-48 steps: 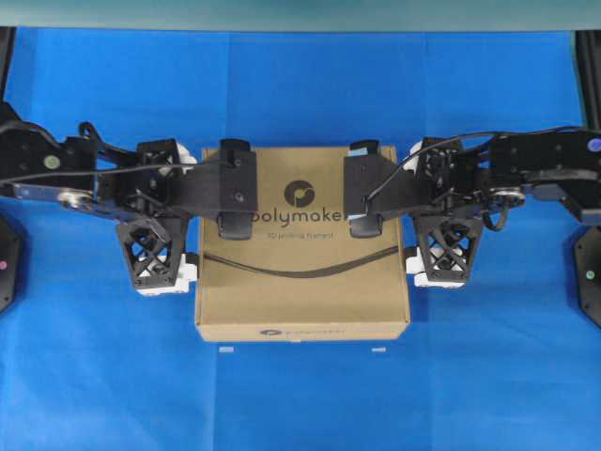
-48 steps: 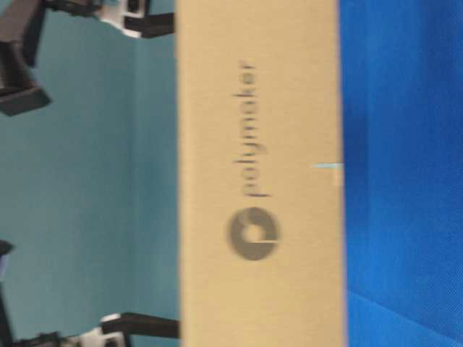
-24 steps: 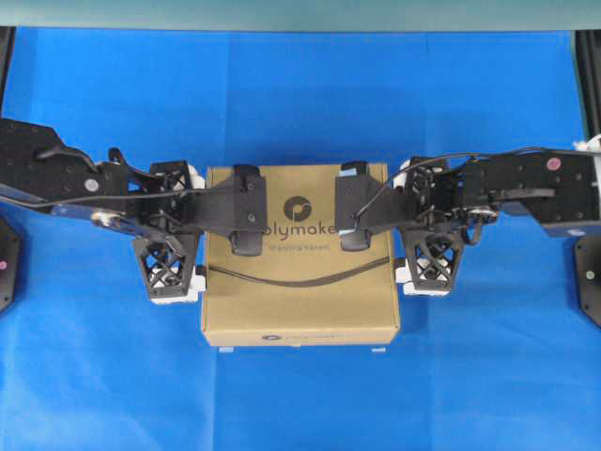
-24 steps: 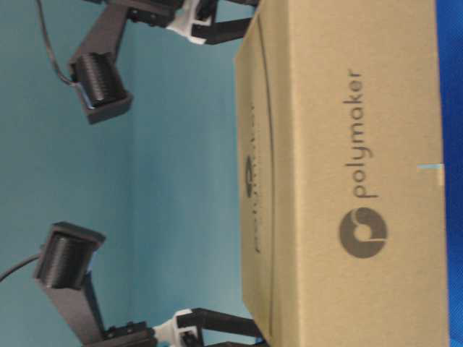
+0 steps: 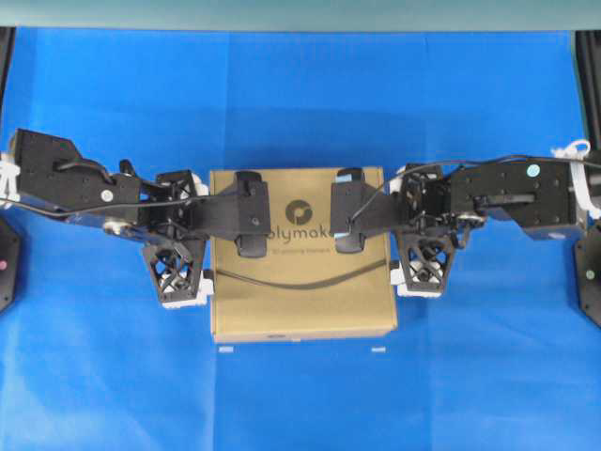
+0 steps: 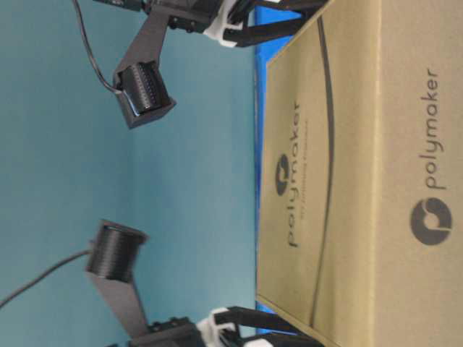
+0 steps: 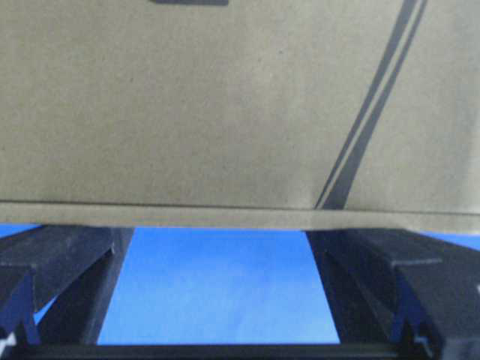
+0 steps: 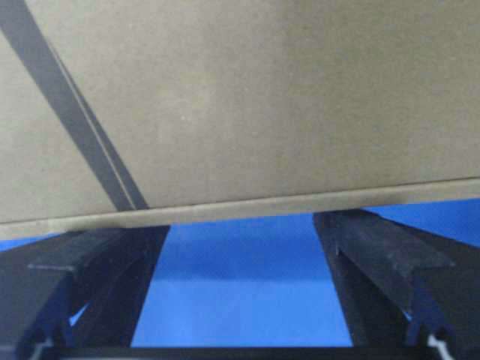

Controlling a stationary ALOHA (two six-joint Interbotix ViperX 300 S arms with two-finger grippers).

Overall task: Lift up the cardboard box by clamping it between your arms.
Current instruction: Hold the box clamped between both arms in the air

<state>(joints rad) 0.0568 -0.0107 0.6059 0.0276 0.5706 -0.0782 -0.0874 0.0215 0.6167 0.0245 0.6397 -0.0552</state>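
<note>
Looking down from overhead, a flat square cardboard box (image 5: 302, 254) printed with a dark "polymaker" logo sits at the centre of the frame over a bench covered in blue cloth (image 5: 300, 94). Two black robot arms reach in level from the left and right edges of the frame and meet the box on opposite sides. The left end effector (image 5: 192, 252) lies just beside the box's left edge, and the right end effector (image 5: 404, 246) just beside its right edge, so the box lies between them, inward from each. Neither arm is nearer; they stand about evenly, mirrored across the box. The box is square, so it has no long axis to speak of.

Both end effectors are spread wide, their fingers not pinching anything. In the left wrist view, the box's underside edge (image 7: 240, 217) crosses the frame above two dark fingers (image 7: 375, 262), with blue cloth visible between them; the right wrist view shows the same arrangement, box (image 8: 240, 105) above, fingers (image 8: 375, 247) below. This suggests the fingers sit under or against the box's edges, though actual contact cannot be confirmed.

In the sideways table-level view, the box (image 6: 362, 173) fills the right side. Whether it has cleared the bench cannot be told. Any lift will likely depend on both arms pressing inward equally.
</note>
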